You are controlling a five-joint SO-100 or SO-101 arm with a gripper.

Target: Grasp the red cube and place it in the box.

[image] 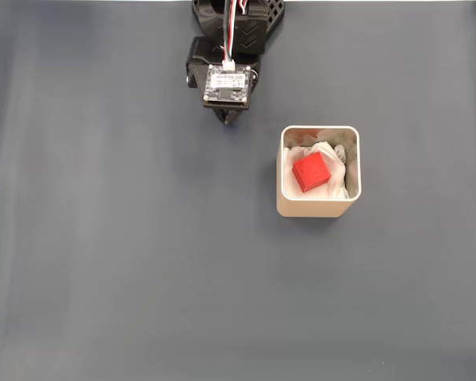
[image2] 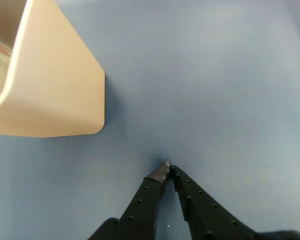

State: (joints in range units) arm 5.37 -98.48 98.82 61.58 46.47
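My gripper [image2: 168, 167] is matte black, its fingers dotted with small dark holes in the wrist view. The table [image: 103, 238] is a plain dark slate blue — no pattern, only faint lighter streaks. The box [image: 317, 206] is beige outside, paler along its rim, with white padding [image: 301, 151] inside. The red cube [image: 311, 171] is bright, plain red — one face slightly darker. My board [image: 227, 83] is black with a white label.

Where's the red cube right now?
In the fixed view, the red cube sits inside the box, on the white padding, right of centre. The end effector is up and to its left, apart from the box.
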